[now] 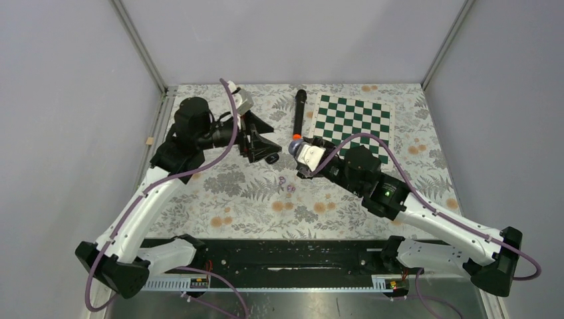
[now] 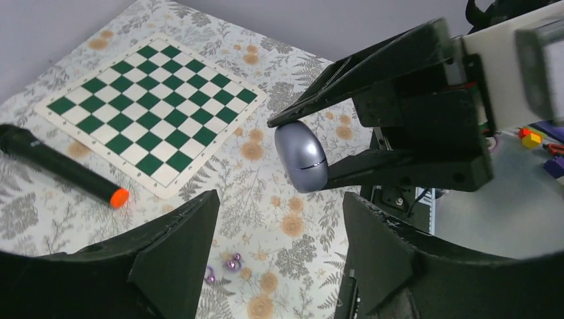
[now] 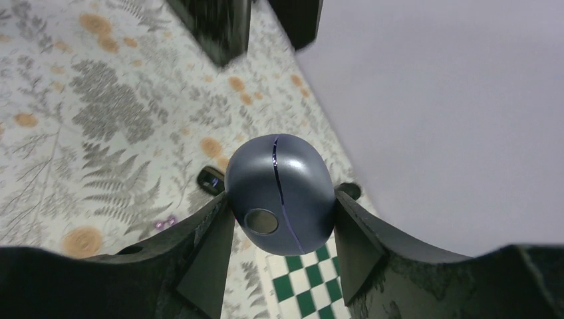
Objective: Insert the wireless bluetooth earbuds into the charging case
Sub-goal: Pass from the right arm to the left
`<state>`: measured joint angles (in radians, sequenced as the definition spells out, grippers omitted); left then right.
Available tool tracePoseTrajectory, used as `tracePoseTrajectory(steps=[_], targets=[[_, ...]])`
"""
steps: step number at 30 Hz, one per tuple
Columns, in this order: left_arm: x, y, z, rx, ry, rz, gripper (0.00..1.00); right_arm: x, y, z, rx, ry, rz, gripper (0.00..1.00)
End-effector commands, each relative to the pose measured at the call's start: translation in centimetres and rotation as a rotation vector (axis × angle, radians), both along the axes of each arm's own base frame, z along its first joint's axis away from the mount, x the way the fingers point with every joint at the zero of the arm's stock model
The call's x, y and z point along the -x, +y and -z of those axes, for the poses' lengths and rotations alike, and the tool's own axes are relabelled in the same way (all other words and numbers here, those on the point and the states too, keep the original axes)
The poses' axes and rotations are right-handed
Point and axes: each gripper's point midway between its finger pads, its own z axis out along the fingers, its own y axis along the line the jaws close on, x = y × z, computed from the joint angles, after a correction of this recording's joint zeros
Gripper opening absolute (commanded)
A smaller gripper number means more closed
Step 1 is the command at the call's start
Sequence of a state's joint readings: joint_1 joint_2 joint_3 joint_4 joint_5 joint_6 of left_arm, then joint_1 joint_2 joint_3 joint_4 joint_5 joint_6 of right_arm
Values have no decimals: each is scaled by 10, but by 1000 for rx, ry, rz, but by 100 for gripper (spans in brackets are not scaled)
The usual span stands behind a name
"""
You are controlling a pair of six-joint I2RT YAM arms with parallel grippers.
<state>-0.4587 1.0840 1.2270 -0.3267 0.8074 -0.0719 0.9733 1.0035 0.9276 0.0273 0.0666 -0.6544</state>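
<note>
A closed grey-lilac oval charging case (image 3: 279, 196) is clamped between my right gripper's (image 3: 281, 212) fingers and held above the table. It also shows in the left wrist view (image 2: 302, 156) and in the top view (image 1: 294, 147). Two tiny lilac earbuds (image 2: 230, 264) lie loose on the floral cloth, close together, also in the top view (image 1: 286, 185) and the right wrist view (image 3: 165, 222). My left gripper (image 2: 281, 199) is open and empty. It hovers above the cloth, left of the case and behind the earbuds, shown in the top view (image 1: 269, 150). My right gripper (image 1: 300, 154) sits at mid-table.
A black microphone (image 1: 299, 109) with an orange end lies left of a green-and-white chessboard (image 1: 352, 119) at the back. A small black object (image 3: 211, 179) lies on the cloth near the left gripper. Grey walls enclose the table on three sides.
</note>
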Motion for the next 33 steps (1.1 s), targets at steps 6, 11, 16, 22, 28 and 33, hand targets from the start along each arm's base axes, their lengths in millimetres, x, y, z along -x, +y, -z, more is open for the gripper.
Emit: tracePoseTrajectory(steps=[6,11,16,22,28,33], targets=[[-14,-34,-17,0,-174,15,69,-15,8,-70,-149,-280,9,34],[-17,-46,-22,47,-176,36,63,-17,16,-67,-135,-281,-12,34],[-13,-52,-23,82,-131,66,56,-18,17,-69,-131,-291,-19,34],[-16,-54,-12,67,-98,61,46,-18,15,-73,-144,-307,-13,34],[-14,-57,2,42,-74,99,15,-21,11,-68,-138,-291,15,48],[-13,-56,2,45,-119,129,2,-20,-9,-61,-143,-40,39,72]])
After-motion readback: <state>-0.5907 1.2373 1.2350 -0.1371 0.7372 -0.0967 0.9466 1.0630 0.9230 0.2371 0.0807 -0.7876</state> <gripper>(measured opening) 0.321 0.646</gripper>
